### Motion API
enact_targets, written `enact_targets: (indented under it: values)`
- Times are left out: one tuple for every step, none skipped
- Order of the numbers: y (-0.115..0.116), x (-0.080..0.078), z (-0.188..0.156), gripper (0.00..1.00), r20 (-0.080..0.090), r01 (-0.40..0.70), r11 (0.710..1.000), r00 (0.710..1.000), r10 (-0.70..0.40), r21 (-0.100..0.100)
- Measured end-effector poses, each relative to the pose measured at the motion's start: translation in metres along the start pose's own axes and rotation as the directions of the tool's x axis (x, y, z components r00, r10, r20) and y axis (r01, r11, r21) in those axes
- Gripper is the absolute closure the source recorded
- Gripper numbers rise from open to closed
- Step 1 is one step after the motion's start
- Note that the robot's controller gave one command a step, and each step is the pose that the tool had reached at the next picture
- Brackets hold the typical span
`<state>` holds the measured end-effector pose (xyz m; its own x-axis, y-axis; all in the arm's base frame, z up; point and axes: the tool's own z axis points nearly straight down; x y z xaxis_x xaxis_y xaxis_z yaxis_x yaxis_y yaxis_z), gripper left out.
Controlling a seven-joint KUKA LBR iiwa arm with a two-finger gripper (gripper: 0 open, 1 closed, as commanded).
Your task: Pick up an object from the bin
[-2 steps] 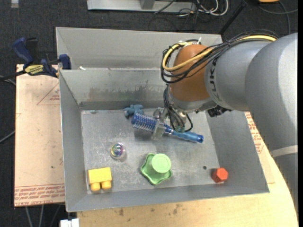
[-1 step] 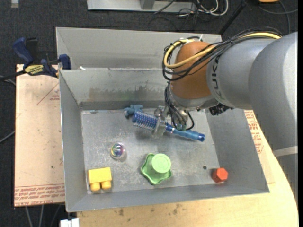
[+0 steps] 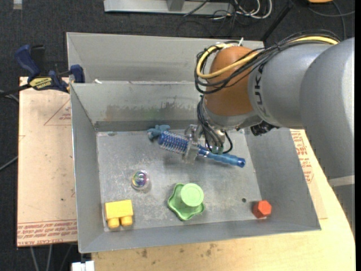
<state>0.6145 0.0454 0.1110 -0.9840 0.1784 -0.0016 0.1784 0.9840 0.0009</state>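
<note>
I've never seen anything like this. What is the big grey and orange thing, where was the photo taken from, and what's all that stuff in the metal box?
The big grey shape coming in from the right is a robot arm. Its orange cover and yellow cables are parts of it. One camera looks down on a grey metal bin from above, slightly to one side.

At the arm's tip is its hand, the part that grasps. It is down at the middle of a blue brush lying near the bin's back wall. I cannot tell whether it has hold of the brush.

Nearer the front lie a yellow block, a small clear ball, a green cup-like toy and a small orange piece.
</note>
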Motion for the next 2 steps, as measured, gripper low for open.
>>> enact_targets:
  values:
    - [0.0,0.0,-0.005,1.0,-0.001,0.001,1.0,1.0,-0.001,0.0]
    - [0.0,-0.001,-0.038,1.0,0.003,0.003,1.0,1.0,-0.003,-0.001]
